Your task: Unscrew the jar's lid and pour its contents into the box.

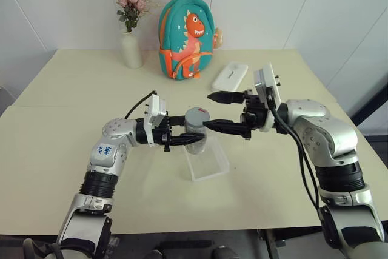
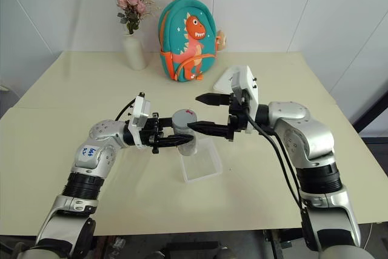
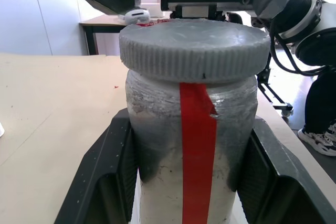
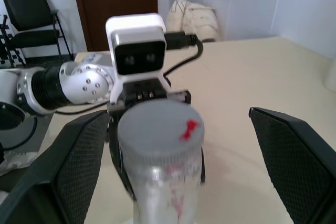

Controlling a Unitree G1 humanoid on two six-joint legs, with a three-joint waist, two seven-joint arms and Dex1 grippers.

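Jar held capped above the box; right gripper spread at the lid.

The left gripper (image 1: pixel 185 138) pinches the jar (image 1: pixel 196 134) by its body, both fingers (image 3: pixel 113 177) pressed to the sides, upright, directly over the box (image 1: pixel 206 161) on the table (image 1: pixel 60 89). The lid (image 1: pixel 197 117) sits on the jar, grey, with a red mark on top. The right gripper (image 1: pixel 219 112) is spread wide, level, one finger either side of the lid and clear of it. What the jar contains, if anything, cannot be made out.
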